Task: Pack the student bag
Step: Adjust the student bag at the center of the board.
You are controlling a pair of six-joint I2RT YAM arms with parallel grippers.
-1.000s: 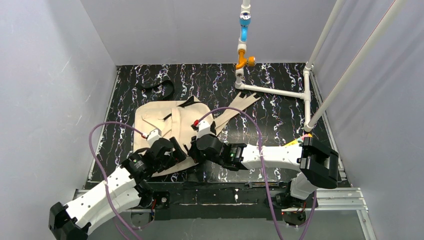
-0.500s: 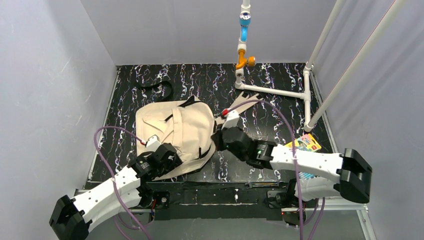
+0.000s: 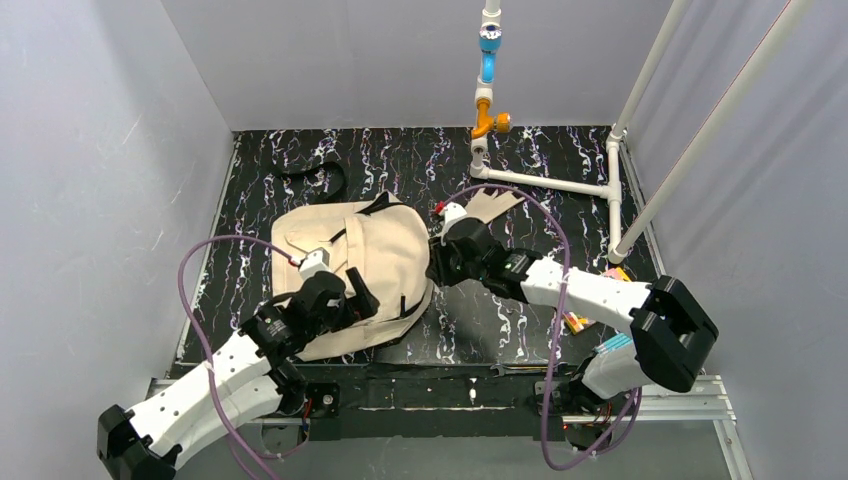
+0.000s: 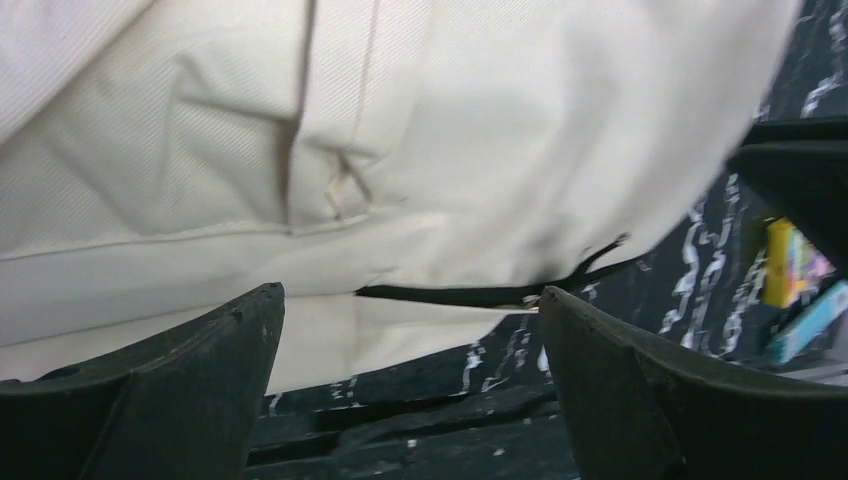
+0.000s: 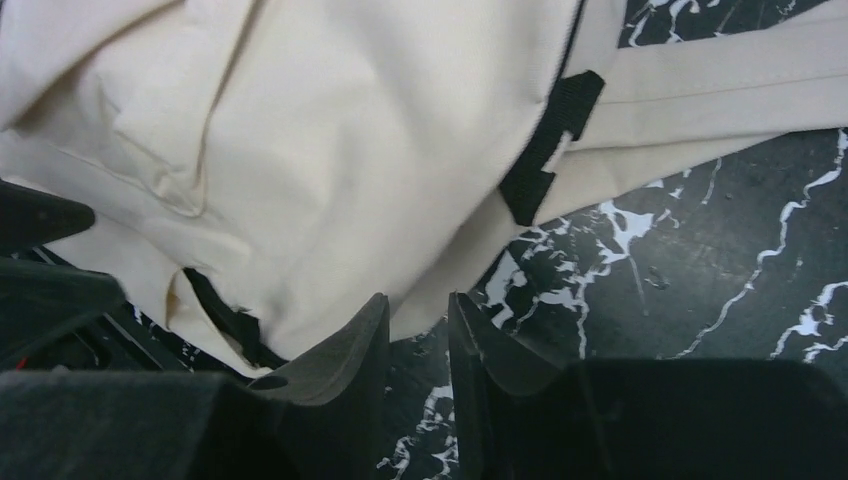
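Black marbled bench (image 3: pixel 560 215), beige bag (image 3: pixel 370 250) lying flat on it. Black strap (image 3: pixel 318 175) just behind the bag, colourful books (image 3: pixel 576 322) off to its right.

blocked: student bag (image 3: pixel 375 250) centre-left; pipe frame (image 3: pixel 560 185) far-right | passable: tabletop (image 3: pixel 400 160) behind bag

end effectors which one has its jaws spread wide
The left end effector: its jaws stand far apart at the student bag. The right end effector shows only a narrow gap.
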